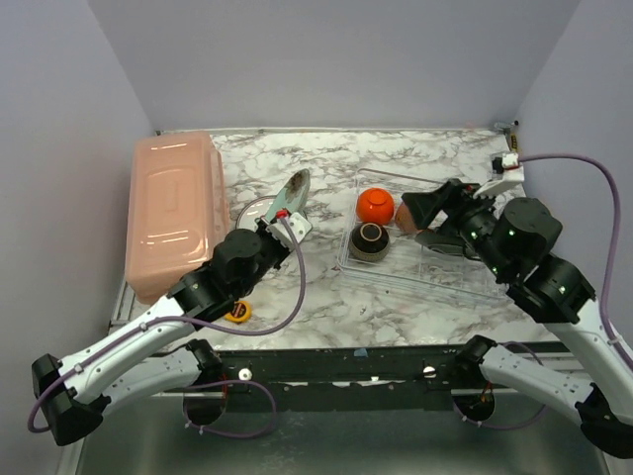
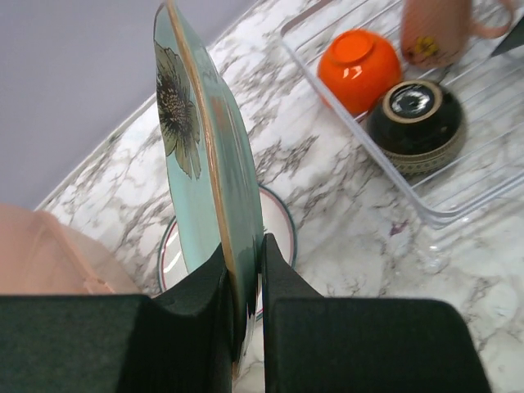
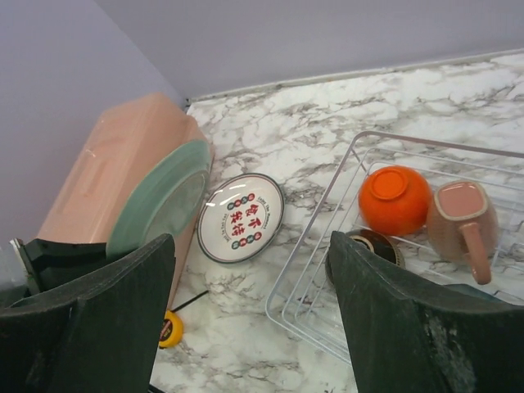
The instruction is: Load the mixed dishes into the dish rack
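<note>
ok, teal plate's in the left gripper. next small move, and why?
Probably swing the teal rounded-square plate right toward the clear plastic dish rack, kept upright: the left gripper is shut on its rim, and the glossy orange bowl, dark brown bowl and pinkish-tan mug already sit in it.

In the left wrist view the lower rim of the teal plate [image 2: 209, 164] vanishes between the fingers of the left gripper [image 2: 246, 262] at bottom centre. It also covers most of the small round plate [image 2: 277, 219] behind it. The mug [image 2: 434, 29] is cut by the top edge at upper right, the pink tub [image 2: 41, 254] by the left edge. In the right wrist view, at lower right, a finger [image 3: 409, 327] of the right gripper [image 3: 252, 246] hides part of the dark bowl [image 3: 372, 241]. At lower left the other finger half covers the tape measure [image 3: 169, 329]. The small round plate's lettering is too small to read
</note>
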You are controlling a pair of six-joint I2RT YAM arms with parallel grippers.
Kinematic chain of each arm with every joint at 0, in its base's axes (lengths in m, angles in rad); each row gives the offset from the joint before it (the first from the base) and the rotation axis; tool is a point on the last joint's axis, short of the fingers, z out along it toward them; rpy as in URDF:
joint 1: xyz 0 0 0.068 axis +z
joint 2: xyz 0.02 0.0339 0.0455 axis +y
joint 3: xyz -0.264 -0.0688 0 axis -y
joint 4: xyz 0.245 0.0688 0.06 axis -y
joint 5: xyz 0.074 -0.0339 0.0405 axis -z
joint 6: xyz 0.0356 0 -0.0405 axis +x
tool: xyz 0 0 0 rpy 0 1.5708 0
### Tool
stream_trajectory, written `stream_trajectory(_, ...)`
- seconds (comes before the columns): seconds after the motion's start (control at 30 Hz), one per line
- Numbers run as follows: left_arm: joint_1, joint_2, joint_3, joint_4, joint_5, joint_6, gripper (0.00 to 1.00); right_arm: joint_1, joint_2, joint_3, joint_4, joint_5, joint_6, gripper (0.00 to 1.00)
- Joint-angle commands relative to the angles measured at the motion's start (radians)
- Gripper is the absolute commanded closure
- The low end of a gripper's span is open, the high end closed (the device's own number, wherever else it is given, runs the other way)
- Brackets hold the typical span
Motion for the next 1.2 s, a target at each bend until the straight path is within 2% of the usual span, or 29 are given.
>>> stream_trajectory(0.0, -0.001, -0.093, 0.075, 0.057, 0.274, -0.056, 1.0, -0.002, -0.072, 0.008, -0.057, 0.079, -0.091, 0.19)
stream_trajectory(0.2, -0.001, -0.124, 0.161, -0.002, 0.656, -0.189, 1.0, -0.002, -0.154, -0.015, -0.063, 0.125, -0.141, 0.13)
stream_trajectory(0.37, -0.004, -0.084, 0.199, 0.061, 0.891, -0.26, 1.0, -0.003, -0.198, -0.043, -0.057, 0.134, -0.185, 0.02)
stream_trajectory(0.47, -0.018, -0.013, 0.241, 0.093, 1.003, -0.28, 1.0, -0.003, -0.216, -0.045, -0.066, 0.134, -0.21, 0.0)
stream_trajectory(0.57, -0.047, 0.076, 0.293, 0.119, 1.074, -0.28, 1.0, -0.003, -0.24, -0.046, -0.075, 0.144, -0.227, 0.0)
stream_trajectory(0.8, -0.098, 0.33, 0.483, 0.11, 1.142, -0.192, 1.0, -0.002, -0.33, -0.053, -0.068, 0.186, -0.264, 0.0)
stream_trajectory(1.03, -0.101, 0.601, 0.784, 0.01, 1.239, -0.134, 1.0, 0.0, -0.393, -0.045, -0.068, 0.209, -0.32, 0.0)
stream_trajectory(1.17, -0.104, 0.778, 0.998, -0.099, 1.337, -0.131, 1.0, -0.001, -0.405, -0.049, -0.069, 0.216, -0.34, 0.0)
